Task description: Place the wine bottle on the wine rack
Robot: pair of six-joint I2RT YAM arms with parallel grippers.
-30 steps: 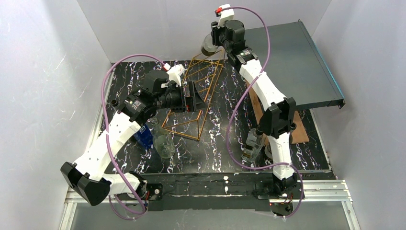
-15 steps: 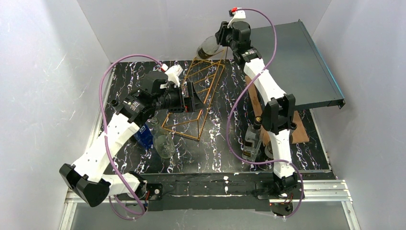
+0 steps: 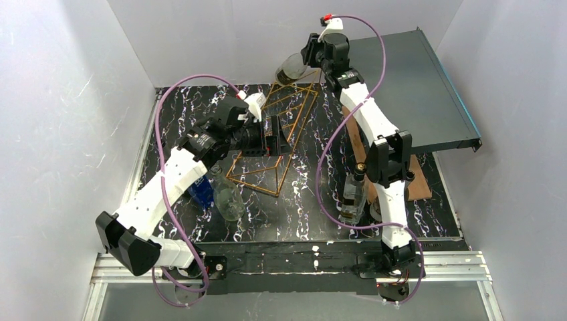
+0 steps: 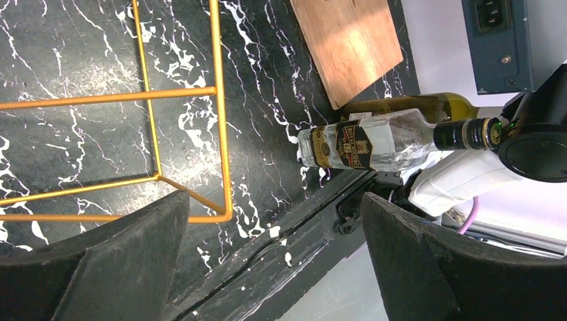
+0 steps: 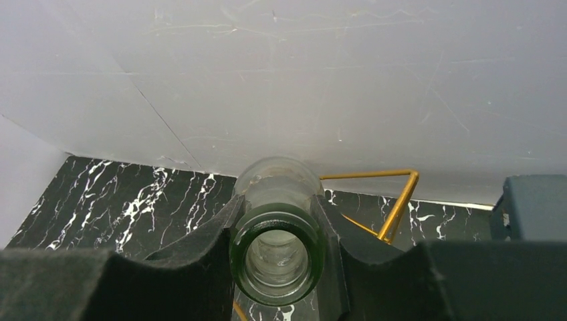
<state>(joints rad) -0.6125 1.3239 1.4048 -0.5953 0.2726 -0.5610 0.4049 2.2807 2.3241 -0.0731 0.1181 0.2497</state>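
The wine bottle (image 3: 291,67), pale green glass, hangs tilted in the air over the far end of the wine rack (image 3: 271,144), base pointing left. My right gripper (image 3: 307,59) is shut on its neck. In the right wrist view the open mouth of the wine bottle (image 5: 277,257) sits clamped between the fingers, with a corner of the wine rack (image 5: 400,197) behind it. The rack is a gold wire frame lying on the black marble table (image 3: 301,200). My left gripper (image 3: 275,136) hovers open over the rack's middle, holding nothing; below it the left wrist view shows the wine rack (image 4: 152,100).
A dark flat box (image 3: 414,87) fills the back right. A wooden board (image 3: 420,180) lies below it. A labelled clear bottle (image 3: 350,198) stands by the right arm, seen as the clear bottle (image 4: 374,144) with a green bottle (image 4: 428,105) behind. A glass bottle (image 3: 228,198) and a blue item (image 3: 200,191) sit left.
The right wrist has turned and swung the bottle slightly lower above the rack's far end. The left arm has moved only a little, its gripper still open.
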